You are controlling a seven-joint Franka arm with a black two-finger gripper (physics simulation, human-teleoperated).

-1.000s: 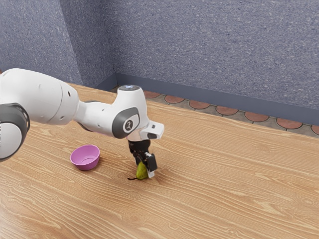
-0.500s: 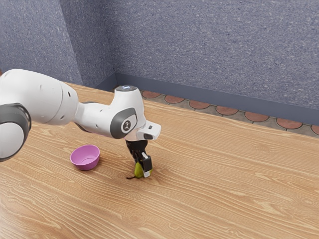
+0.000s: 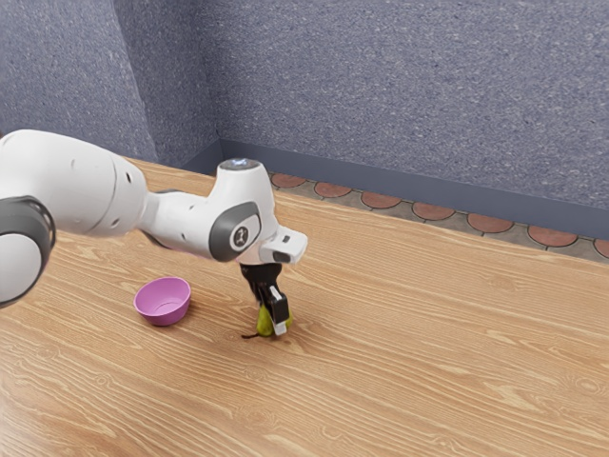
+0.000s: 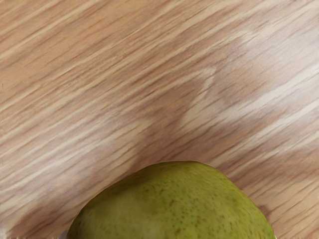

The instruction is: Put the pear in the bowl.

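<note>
Jaws clamped on pear (image 3: 264, 323); pink bowl (image 3: 163, 309) apart, tabletop (image 3: 400, 352) between.

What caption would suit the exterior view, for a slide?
Franka end effector at the green pear; the pink bowl stands empty nearby.

The pear (image 4: 172, 209) is yellow-green, freckled with small brown specks, and its stem (image 3: 249, 336) looks dark brown, as far as I can tell. The bowl (image 3: 162, 320) is plain pinkish purple, the counter (image 3: 428, 362) tan with paler and browner streaks of grain. The arm (image 3: 76, 181) is white and dark grey, the hand (image 3: 273, 325) black with whitish tips, the wall (image 3: 381, 86) speckled blue-grey.
</note>
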